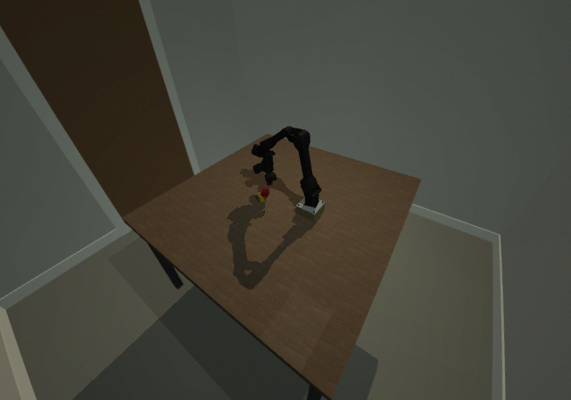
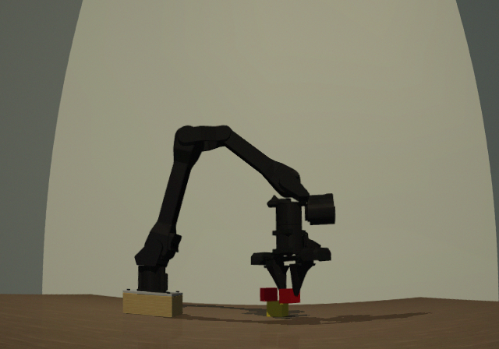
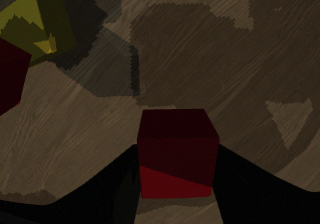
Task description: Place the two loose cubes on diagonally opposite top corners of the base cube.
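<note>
A yellow base cube stands on the table. One red cube sits on top of it, out to one side; in the wrist view it is cut off by the left edge. My gripper points down and is shut on the other red cube. It holds that cube above the table, beside the base cube, at about the height of the placed one in the exterior view. The held cube looks about level.
The arm's pale mounting block stands on the wooden table. The arm arches from it to the cubes. Dark shadows of the arm and gripper cross the table around the cubes.
</note>
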You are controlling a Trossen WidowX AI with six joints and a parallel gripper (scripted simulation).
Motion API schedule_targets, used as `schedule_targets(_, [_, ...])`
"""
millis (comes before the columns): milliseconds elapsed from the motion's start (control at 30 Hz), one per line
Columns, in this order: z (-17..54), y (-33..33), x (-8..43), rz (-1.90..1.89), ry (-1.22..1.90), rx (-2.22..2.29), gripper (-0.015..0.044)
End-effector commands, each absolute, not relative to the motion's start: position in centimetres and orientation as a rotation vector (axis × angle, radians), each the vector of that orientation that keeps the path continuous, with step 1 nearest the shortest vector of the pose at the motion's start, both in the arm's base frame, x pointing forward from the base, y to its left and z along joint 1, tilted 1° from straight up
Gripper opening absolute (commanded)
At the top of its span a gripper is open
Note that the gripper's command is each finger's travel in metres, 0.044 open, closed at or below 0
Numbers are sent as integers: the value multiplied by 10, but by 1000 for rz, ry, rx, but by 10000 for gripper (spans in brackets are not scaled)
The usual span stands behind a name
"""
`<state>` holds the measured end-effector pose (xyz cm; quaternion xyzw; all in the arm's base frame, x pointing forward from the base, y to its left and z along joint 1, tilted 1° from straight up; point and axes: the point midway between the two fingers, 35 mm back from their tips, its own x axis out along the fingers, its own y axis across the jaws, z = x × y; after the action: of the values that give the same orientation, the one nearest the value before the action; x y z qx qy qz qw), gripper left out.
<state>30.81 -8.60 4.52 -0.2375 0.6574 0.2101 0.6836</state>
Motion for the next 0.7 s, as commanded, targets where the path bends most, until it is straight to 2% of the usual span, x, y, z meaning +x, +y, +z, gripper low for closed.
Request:
schedule_targets(0, [56,-86,309,466,1468,-538,105])
schedule_targets(667, [99,-82,304,486,1481,-539,105])
